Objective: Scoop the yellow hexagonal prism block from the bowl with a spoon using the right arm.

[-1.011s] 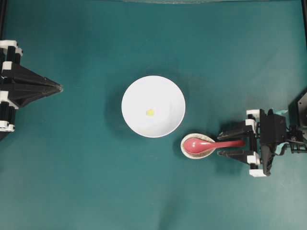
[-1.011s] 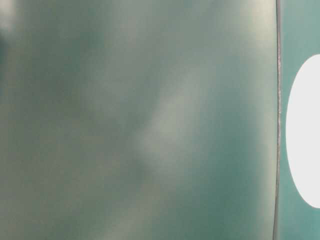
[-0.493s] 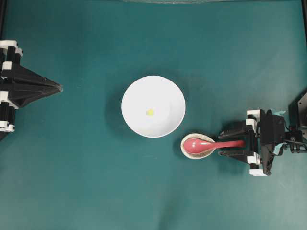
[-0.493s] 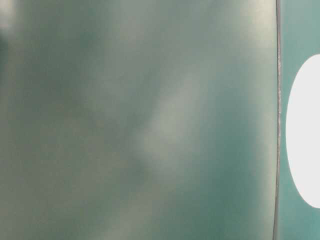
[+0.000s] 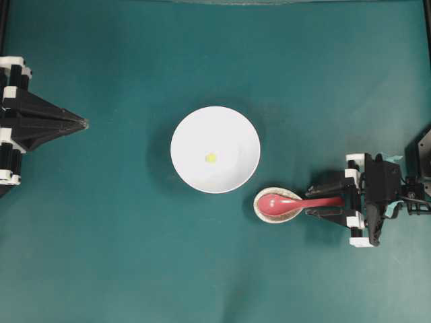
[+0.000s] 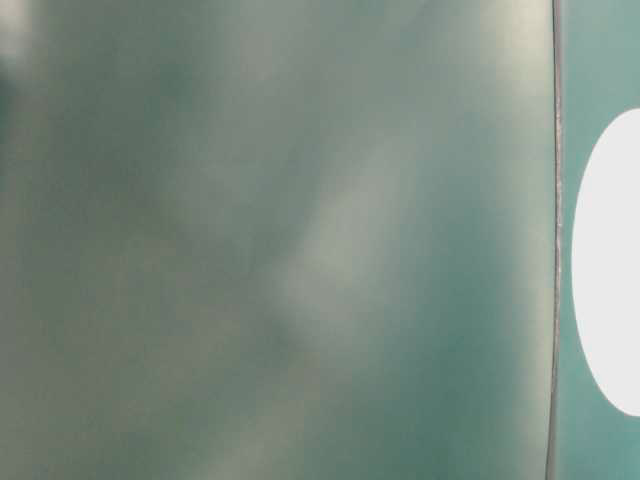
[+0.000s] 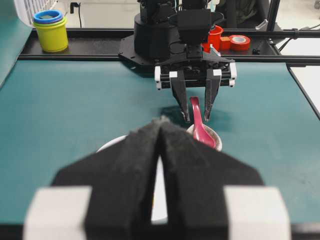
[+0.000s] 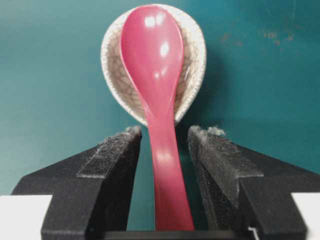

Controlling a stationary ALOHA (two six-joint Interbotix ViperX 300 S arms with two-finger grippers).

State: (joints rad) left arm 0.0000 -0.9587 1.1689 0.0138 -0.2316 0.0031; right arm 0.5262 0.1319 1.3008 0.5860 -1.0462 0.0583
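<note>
right gripper (image 8: 165,145): jaws astride the spoon handle, narrow gaps each side, not clamped
left gripper (image 7: 160,150): closed, parked well left
spoon (image 5: 296,201): scoop in speckled rest (image 5: 264,211), beside bowl (image 5: 195,128)
yellow block (image 5: 211,158): bowl centre

You are looking at a robotics lab bench: a teal-covered tabletop (image 5: 121,256) with a black robot arm (image 7: 165,35) bolted at its far edge. Behind that arm runs a black rail (image 7: 75,47); on the rail, to the arm's left, sit stacked coloured cups (image 7: 50,31), to its right red tape rolls (image 7: 239,42) and a red cup (image 7: 215,37)
</note>
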